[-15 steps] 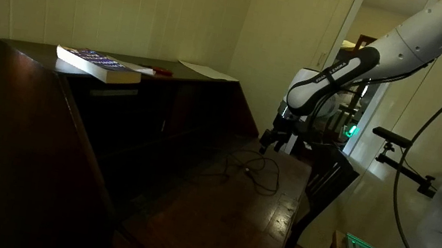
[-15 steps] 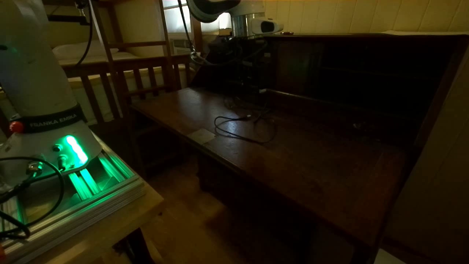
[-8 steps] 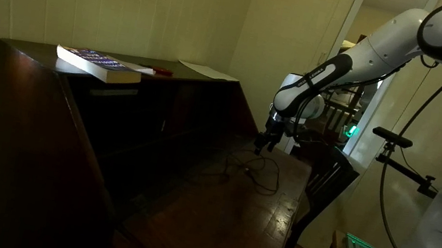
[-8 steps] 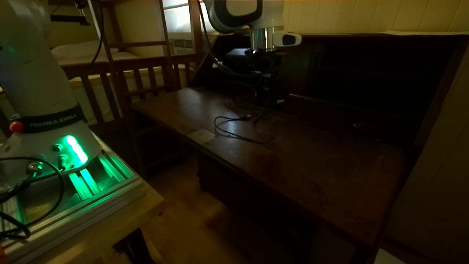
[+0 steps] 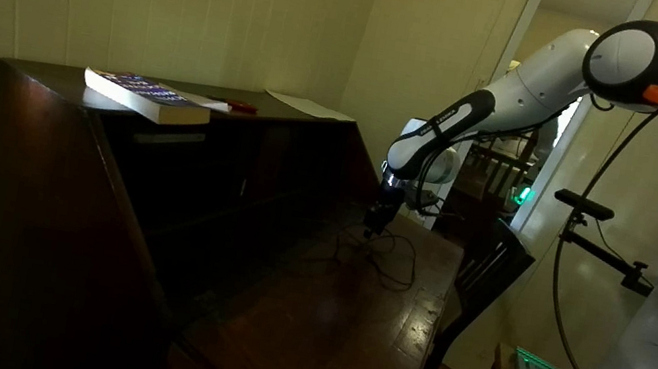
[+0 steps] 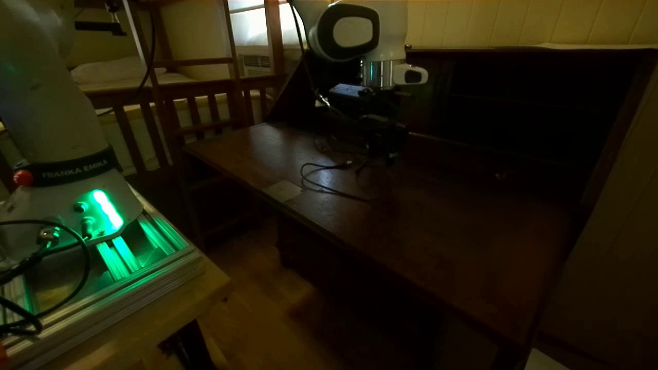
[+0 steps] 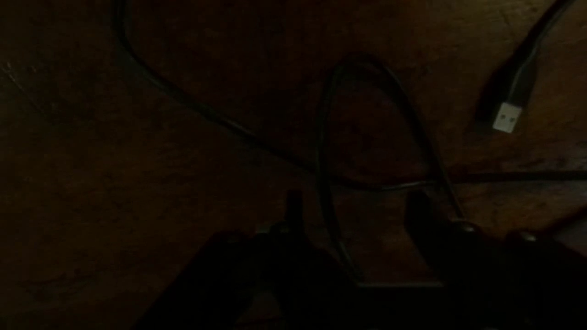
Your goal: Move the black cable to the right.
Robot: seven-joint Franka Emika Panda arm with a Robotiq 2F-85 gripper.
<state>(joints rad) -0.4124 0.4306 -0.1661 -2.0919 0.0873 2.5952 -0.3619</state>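
Note:
The black cable (image 7: pixel 202 108) lies in loose loops on the dark wooden desk. It shows faintly in both exterior views (image 5: pixel 413 265) (image 6: pixel 304 177). A silver USB plug (image 7: pixel 507 117) on a black cord lies at the upper right of the wrist view. My gripper (image 7: pixel 354 197) is open, pointing down over the cable's loops. One strand of a narrow loop runs between the two fingers in the wrist view; the other side of the loop passes behind the right finger. In the exterior views the gripper (image 5: pixel 370 228) (image 6: pixel 383 154) is dark, and its height above the desk is hard to tell.
The desk (image 5: pixel 316 343) has dark shelves behind its surface. A book (image 5: pixel 146 97), a red object (image 5: pixel 242 106) and paper (image 5: pixel 309 106) lie on its top. A dark chair (image 5: pixel 490 258) stands at the desk's front edge.
My gripper has moved down toward the cable, leftward in one exterior view and rightward in another. The cable has not visibly moved.

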